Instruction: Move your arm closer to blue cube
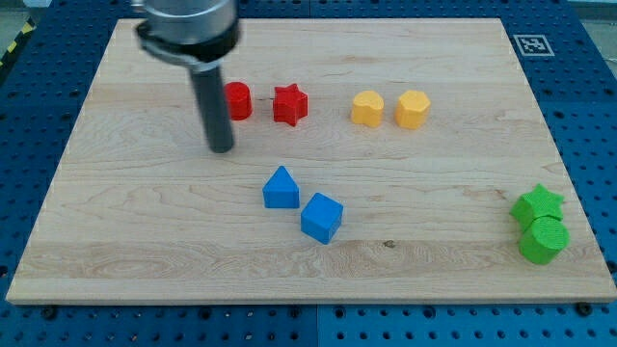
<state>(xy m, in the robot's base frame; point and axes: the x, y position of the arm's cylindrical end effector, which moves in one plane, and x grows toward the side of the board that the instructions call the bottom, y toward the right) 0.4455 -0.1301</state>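
Note:
The blue cube (321, 218) lies on the wooden board (145, 231) a little below the middle. A blue block with a pointed top (281, 188) sits just to its upper left, nearly touching it. My tip (222, 149) stands on the board to the upper left of both blue blocks, clearly apart from them. It is just below and left of a red cylinder (237, 100).
A red star (289, 104) lies right of the red cylinder. Two yellow blocks (366, 108) (413, 109) sit side by side at the upper middle. A green star (538, 203) and a green cylinder (544, 239) sit at the right edge.

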